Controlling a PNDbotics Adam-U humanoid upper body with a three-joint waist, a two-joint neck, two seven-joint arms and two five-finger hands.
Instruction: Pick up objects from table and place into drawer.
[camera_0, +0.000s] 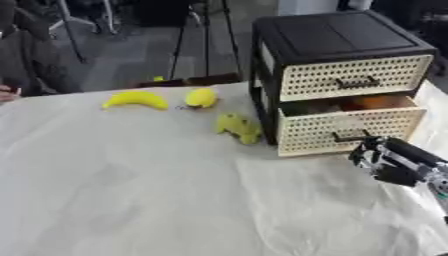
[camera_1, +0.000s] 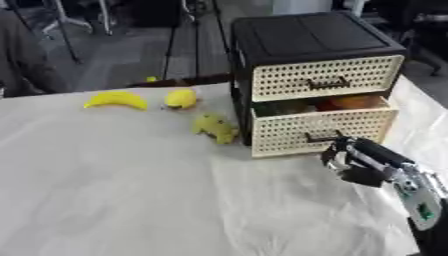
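A black drawer unit (camera_0: 337, 35) with cream mesh fronts stands at the back right. Its lower drawer (camera_0: 350, 127) is pulled out, with an orange thing (camera_0: 374, 102) and a dark green thing inside. On the white cloth lie a yellow banana (camera_0: 136, 99), a yellow lemon-like fruit (camera_0: 200, 97) and a yellow-green toy (camera_0: 238, 127) close to the drawer's left corner. My right hand (camera_1: 354, 162) hangs just before the lower drawer's handle (camera_1: 322, 135), fingers curled, holding nothing that I can see. My left hand is out of sight.
The white cloth (camera_0: 131, 190) covers the table and is wrinkled at the front. Beyond the far edge there are stands and a dark floor; a person's sleeve shows at the far left.
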